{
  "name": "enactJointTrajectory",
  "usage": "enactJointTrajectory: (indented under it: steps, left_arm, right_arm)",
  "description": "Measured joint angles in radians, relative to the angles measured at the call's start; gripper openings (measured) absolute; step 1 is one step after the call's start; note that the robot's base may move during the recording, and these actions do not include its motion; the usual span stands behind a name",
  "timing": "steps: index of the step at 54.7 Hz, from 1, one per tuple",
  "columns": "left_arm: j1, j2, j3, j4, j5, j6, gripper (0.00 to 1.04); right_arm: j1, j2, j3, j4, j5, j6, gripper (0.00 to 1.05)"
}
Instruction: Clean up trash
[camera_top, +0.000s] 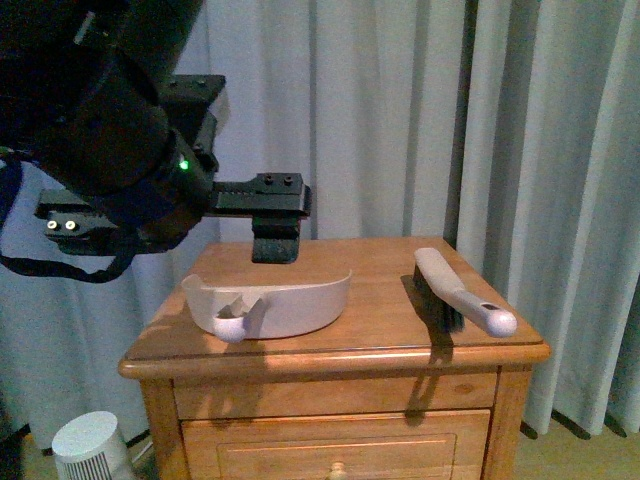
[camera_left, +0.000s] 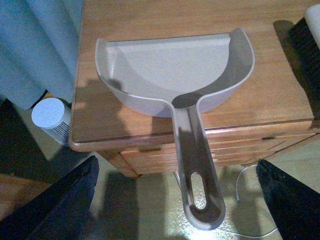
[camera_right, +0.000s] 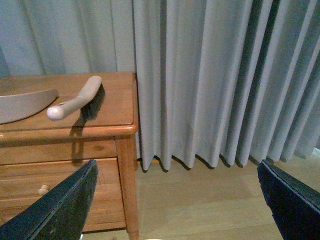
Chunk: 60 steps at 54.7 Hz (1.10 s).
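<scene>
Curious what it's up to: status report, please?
Left fingers open above dustpan. Right fingers open, empty. Trash not in view; dustpan empty. Brush beside it, apart.

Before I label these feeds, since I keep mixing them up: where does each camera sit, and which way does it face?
Front: on the body, facing a nightstand against curtains, with dustpan and brush on top; the left arm fills the upper left.
Left wrist: above the dustpan, looking down at it; the left fingers frame the shot, wide apart.
Right wrist: out past the nightstand's brush end, facing brush, curtains and floor; the right fingers are also wide apart.
Shared: all three show dustpan and brush.
</scene>
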Motion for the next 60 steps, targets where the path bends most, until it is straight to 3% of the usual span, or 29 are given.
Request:
enactJointTrajectory:
  steps: [26,60]
  left_arm:
    - [-0.018,0.197,0.136,-0.113,-0.086,0.001,0.97]
    - [-0.018,0.288,0.223,-0.187,-0.089,0.016,0.97]
  right_arm:
    - [0.0,0.0,0.0,0.0,0.0,0.0,0.97]
    - [0.0,0.0,0.0,0.0,0.0,0.0,0.97]
